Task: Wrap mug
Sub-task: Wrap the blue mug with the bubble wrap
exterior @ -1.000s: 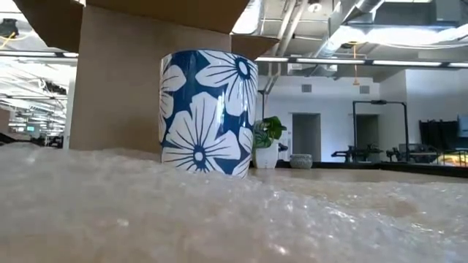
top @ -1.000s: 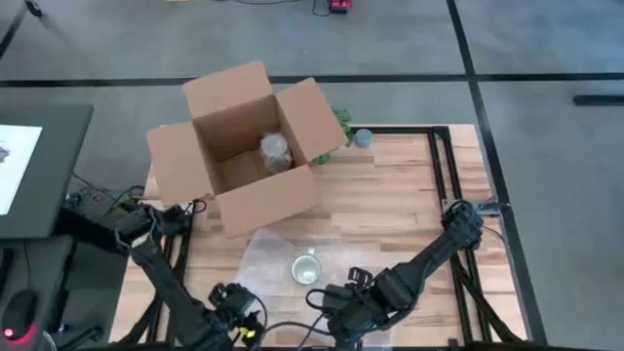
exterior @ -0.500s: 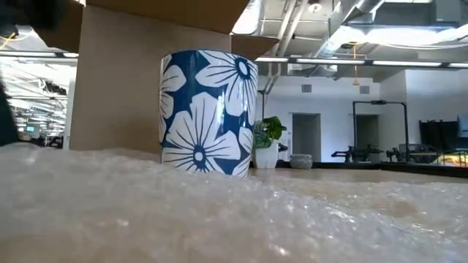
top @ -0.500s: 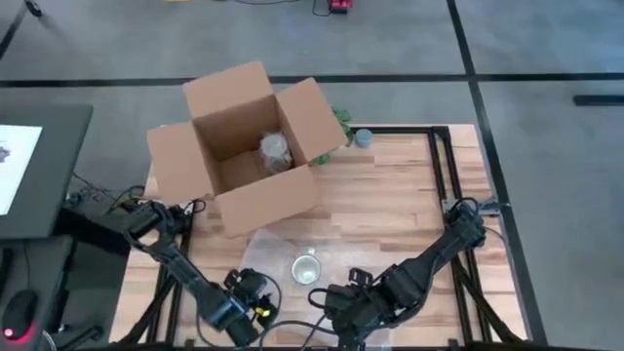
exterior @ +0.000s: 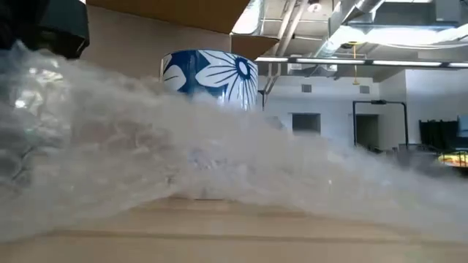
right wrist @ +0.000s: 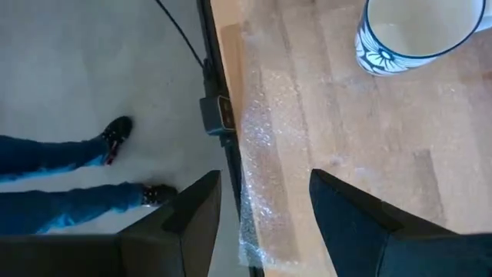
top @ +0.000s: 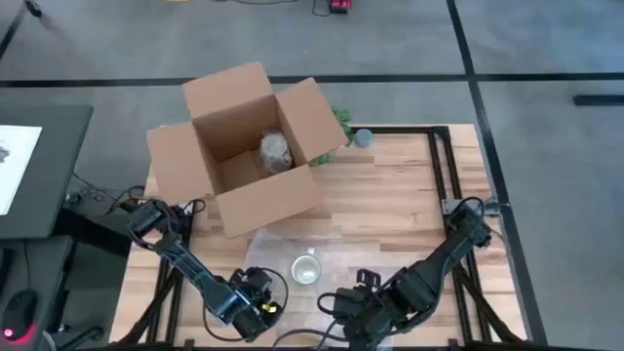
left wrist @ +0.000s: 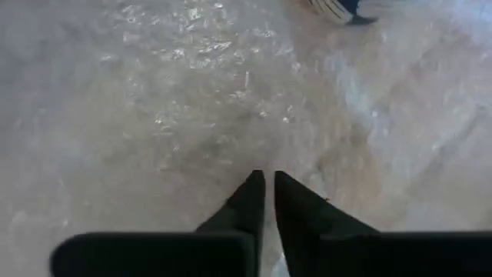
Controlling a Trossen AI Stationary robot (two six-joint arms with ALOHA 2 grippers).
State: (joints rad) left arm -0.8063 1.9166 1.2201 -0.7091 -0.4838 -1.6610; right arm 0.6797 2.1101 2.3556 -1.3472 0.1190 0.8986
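The left gripper (left wrist: 265,178) sits at the table's near edge left of the mug, its fingers pinched together on the bubble wrap (left wrist: 231,108), and the low view shows that side of the sheet raised high. The right gripper (right wrist: 265,188) hovers with fingers spread wide over the wrap's near edge. The blue floral mug (top: 306,269) stands upright on the wrap, in front of the open cardboard box (top: 244,146).
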